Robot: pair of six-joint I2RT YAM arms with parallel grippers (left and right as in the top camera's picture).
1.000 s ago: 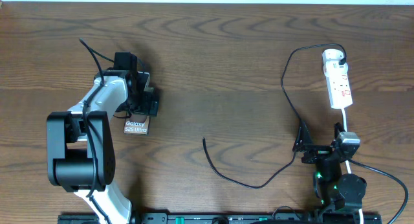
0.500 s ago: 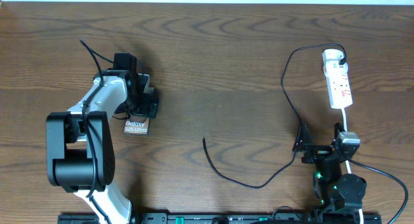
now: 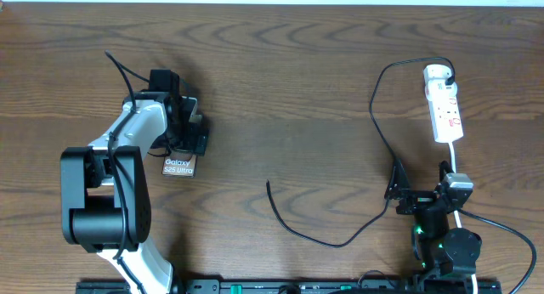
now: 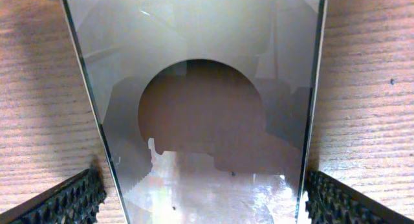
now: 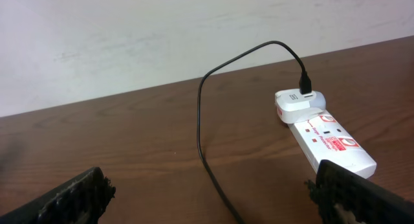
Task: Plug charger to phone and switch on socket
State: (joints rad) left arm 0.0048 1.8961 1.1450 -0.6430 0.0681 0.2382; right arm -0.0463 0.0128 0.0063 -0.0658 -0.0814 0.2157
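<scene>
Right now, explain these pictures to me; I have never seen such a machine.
Two robot arms sit at a wooden table. One picture looks down from above; the other two come from a camera on each wrist. The left end effector stands open, straddling the Galaxy phone. The right end effector, open too, faces the white power strip. The black charger cable runs from the strip's far end; its free tip lies on the table, unplugged. Nothing is held.

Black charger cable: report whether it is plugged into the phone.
Unplugged: the thin black cable ends loose, apart from the dark-framed Galaxy smartphone.
</scene>
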